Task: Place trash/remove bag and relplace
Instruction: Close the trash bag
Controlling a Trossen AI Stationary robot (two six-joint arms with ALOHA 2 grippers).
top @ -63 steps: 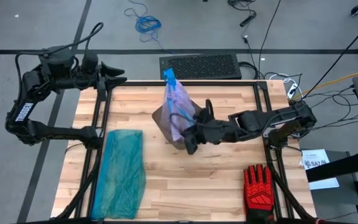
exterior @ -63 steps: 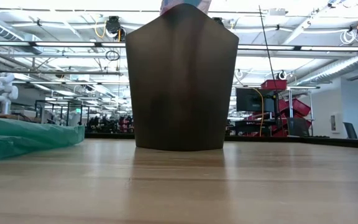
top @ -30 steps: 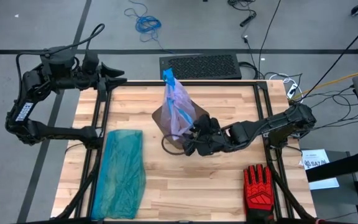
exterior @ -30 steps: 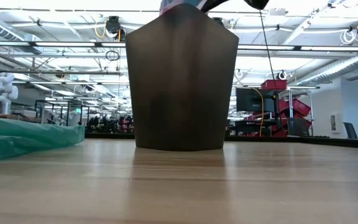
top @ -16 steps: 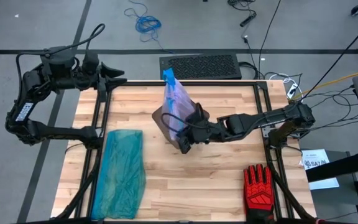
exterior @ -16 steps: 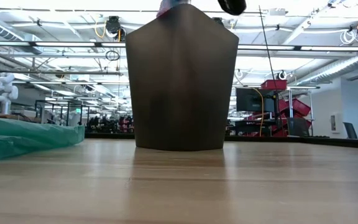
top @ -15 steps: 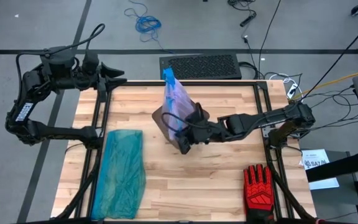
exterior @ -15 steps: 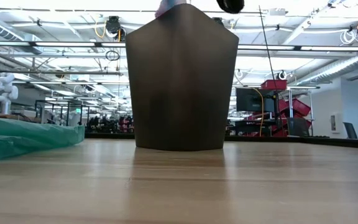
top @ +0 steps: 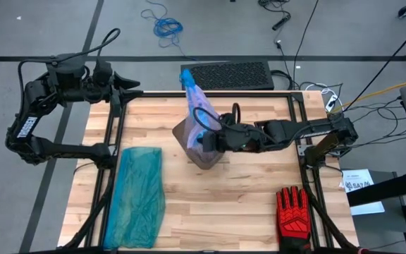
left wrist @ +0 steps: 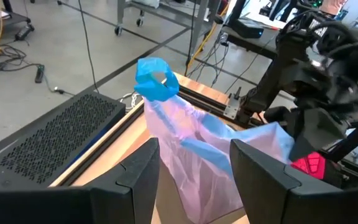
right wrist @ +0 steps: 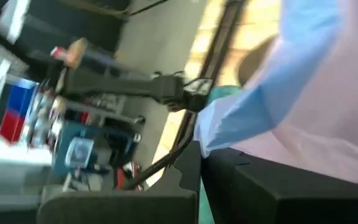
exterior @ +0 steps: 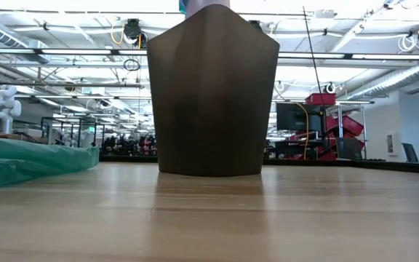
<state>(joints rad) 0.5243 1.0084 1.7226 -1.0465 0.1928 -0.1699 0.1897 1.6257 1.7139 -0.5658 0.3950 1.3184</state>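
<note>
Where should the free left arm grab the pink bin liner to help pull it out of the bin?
Take the bag at its gathered blue drawstring top, coming from the table's far left, where the left pincer waits open. That bunched tip sticks up clear of the bin, and the right pincer is shut on the bag lower down.

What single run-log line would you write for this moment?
stage: pulling bag out | right gripper: shut on bag at bin | left gripper: open, parked at far left corner | green bag: flat on table

The left gripper (left wrist: pixel 194 171) stands open, its fingers (left wrist: pixel 138 171) framing the pinkish bag (left wrist: pixel 194 149) with blue drawstring knot (left wrist: pixel 156 78); the right arm (left wrist: pixel 319 81) reaches in beyond.
</note>
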